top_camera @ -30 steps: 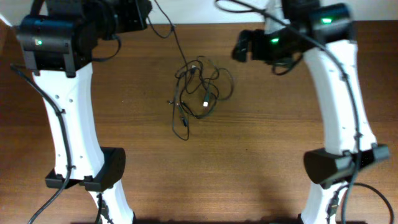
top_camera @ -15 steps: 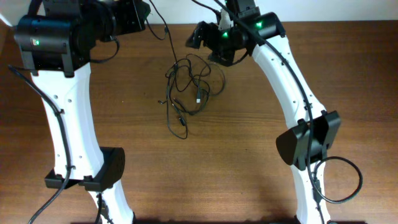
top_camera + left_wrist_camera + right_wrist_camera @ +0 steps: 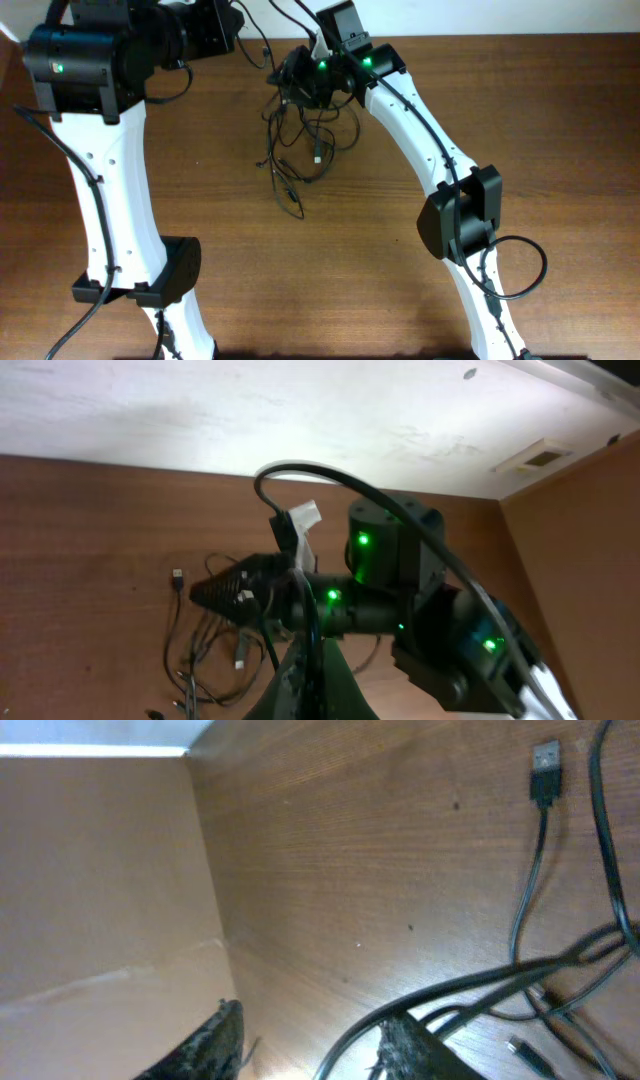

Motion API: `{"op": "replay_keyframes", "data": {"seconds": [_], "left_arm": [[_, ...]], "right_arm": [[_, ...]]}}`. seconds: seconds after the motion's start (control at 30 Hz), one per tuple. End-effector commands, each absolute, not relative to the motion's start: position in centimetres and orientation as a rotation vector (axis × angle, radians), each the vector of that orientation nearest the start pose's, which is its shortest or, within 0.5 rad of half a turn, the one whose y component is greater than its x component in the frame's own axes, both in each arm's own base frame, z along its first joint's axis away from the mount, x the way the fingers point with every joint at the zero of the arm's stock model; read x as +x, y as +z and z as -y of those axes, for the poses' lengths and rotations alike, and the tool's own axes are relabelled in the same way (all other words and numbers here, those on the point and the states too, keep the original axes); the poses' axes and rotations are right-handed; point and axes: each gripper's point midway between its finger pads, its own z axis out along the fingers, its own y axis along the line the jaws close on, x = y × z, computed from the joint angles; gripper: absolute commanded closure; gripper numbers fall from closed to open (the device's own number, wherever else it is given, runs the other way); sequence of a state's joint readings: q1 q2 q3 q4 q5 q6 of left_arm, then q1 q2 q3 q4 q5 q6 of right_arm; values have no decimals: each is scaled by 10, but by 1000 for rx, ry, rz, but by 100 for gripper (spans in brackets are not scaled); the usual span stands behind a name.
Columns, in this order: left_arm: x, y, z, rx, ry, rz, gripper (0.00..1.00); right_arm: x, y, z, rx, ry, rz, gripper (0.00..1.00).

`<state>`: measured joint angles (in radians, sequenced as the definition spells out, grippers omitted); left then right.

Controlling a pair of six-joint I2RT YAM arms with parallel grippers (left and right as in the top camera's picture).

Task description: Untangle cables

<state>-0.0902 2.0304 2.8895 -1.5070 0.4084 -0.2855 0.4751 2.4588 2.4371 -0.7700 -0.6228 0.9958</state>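
Observation:
The cables (image 3: 305,150) lie in a loose black tangle on the brown table, upper middle of the overhead view; they also show in the left wrist view (image 3: 205,645). One strand rises from the tangle to my left gripper (image 3: 233,25), which is shut on it; the strand runs between the closed jaws (image 3: 318,655). My right gripper (image 3: 287,82) hovers over the tangle's far edge, also visible from the left wrist (image 3: 215,595). In the right wrist view its fingers stand apart (image 3: 315,1042), with a cable strand (image 3: 480,982) crossing just inside the right finger. A USB plug (image 3: 545,760) lies beyond.
The white back wall (image 3: 200,410) runs close behind the tangle and both grippers. The right arm's elbow (image 3: 458,215) reaches across the table's right half. The left arm's white link (image 3: 110,200) and base (image 3: 165,275) stand at the left.
The right arm swung left from the far right to the far edge of the tangle, and its jaws have narrowed. The tangle shifted a little toward the back left. The left arm held still.

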Motion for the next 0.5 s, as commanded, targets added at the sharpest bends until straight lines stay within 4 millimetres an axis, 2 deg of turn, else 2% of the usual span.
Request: {"op": "replay_keyframes", "data": {"seconds": [0.0,0.03,0.07,0.13,0.2,0.27,0.33,0.37,0.4,0.43,0.47], "left_arm": [[416,453,109,25,-685,-2191,100],[416,453,109,25,-686,-2192,100],[416,453,109,25,-686,-2192,100],[416,452,109,25,-685,-2192,100],[416,452,109,25,-685,-2192,100],[417,454,109,26,-685,-2186,100],[418,456,110,31,-689,-2175,100],[417,458,113,46,-709,-2166,100],[417,460,115,57,-725,-2160,100],[416,461,117,63,-737,-2158,100],[416,461,117,65,-740,-2159,100]], "right_arm": [[515,174,-375,357,1307,-2614,83],[517,174,-374,352,1299,-2605,94],[520,176,-373,308,1289,-2589,96],[525,175,-366,214,1248,-2566,96],[529,182,-347,138,1218,-2556,96],[518,192,-340,-23,1273,-2554,96],[501,181,-334,-87,1273,-2628,95],[496,177,-332,-115,1257,-2650,91],[491,173,-330,-158,1239,-2666,78],[486,170,-328,-181,1226,-2685,52],[483,168,-326,-171,1223,-2705,38]]}}
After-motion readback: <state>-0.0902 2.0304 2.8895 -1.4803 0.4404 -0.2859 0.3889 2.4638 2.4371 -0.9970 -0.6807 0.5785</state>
